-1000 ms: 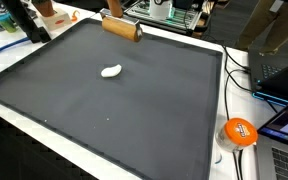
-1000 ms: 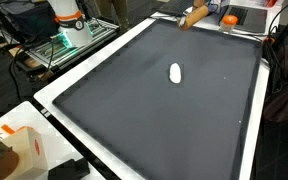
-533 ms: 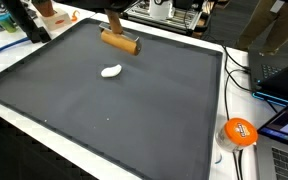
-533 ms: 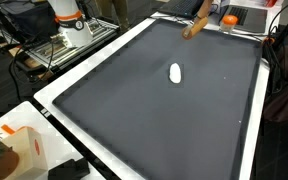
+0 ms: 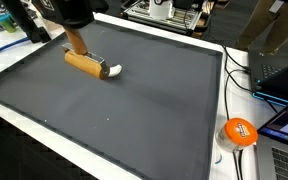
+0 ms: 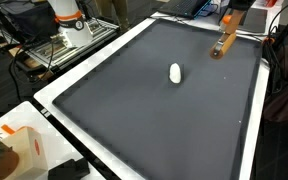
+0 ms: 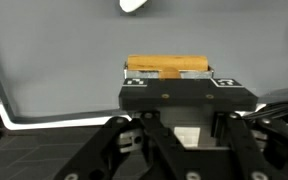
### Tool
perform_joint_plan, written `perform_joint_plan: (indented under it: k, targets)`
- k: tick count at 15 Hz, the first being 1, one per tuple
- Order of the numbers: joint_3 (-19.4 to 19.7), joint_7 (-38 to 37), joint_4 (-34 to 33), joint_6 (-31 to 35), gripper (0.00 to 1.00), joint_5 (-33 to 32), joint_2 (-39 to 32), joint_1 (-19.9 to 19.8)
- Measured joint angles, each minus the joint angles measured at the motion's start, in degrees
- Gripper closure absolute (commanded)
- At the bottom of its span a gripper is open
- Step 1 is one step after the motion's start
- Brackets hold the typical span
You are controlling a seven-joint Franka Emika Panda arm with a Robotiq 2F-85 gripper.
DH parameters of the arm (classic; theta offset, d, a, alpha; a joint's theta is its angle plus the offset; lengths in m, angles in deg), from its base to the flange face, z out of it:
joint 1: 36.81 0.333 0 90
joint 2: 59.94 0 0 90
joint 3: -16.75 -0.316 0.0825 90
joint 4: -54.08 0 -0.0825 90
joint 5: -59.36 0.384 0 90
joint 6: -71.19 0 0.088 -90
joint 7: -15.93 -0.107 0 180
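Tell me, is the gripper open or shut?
Half open. In the wrist view the gripper clamps the wooden roller between its fingers, one on each side.

The pincer clamps a wooden roller, a white lump lying beyond.
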Motion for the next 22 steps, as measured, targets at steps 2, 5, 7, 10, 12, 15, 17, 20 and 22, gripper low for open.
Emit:
perform_joint_plan:
  k: [2,5,7,10,12,15,17,20,22]
  targets:
    - [0.34,0.00,0.00,0.24,0.53,0.00,-0.05,-0.12]
    - [0.41,0.00,0.00,0.24,0.78,0.00,-0.05,-0.11]
    - [0.47,-0.01,0.14,-0.53,0.78,-0.11,-0.25,-0.06]
    - [0.70,-0.32,0.09,-3.43,0.78,-0.15,-1.01,-0.04]
    - [0.91,-0.40,0.06,-5.08,0.53,-0.22,-1.47,-0.07]
    - [0.89,-0.39,0.09,-4.81,0.53,-0.21,-1.59,-0.02]
    - [0.89,-0.39,0.09,-4.80,0.53,-0.21,-1.59,-0.02]
    - [0.89,-0.39,0.09,-4.78,0.53,-0.21,-1.59,-0.02]
    - [0.89,-0.39,0.09,-4.78,0.53,-0.21,-1.59,-0.02]
